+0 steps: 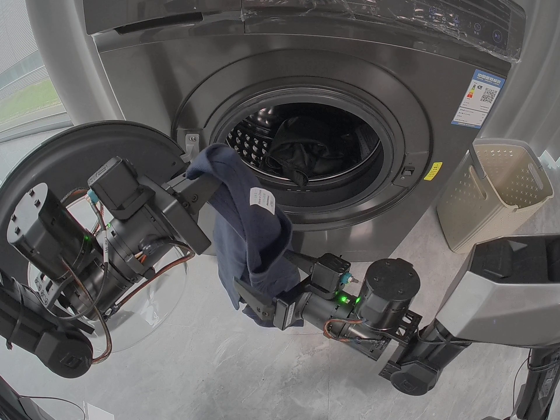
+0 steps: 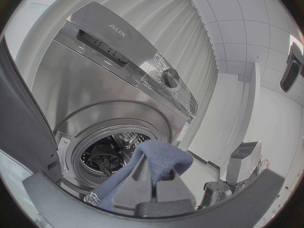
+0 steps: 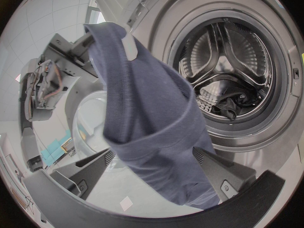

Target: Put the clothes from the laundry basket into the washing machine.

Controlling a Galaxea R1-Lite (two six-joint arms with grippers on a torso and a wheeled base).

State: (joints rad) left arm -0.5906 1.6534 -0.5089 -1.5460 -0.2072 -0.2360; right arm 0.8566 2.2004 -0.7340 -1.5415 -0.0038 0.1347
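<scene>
Navy garment (image 1: 251,228) hangs clamped in the left end effector (image 1: 201,176), with the right end effector (image 1: 271,281) fingers apart around its hem. Beyond them, a black garment (image 1: 303,147) already lies inside the washing machine (image 1: 350,65); the navy one is not yet in.

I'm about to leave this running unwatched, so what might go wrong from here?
1. The blue garment hangs outside the drum opening, pinched only at its top by the left gripper; its low end might snag on the rim.
2. The right gripper is open around the lower cloth, so a slip would likely drop it on the floor.
</scene>
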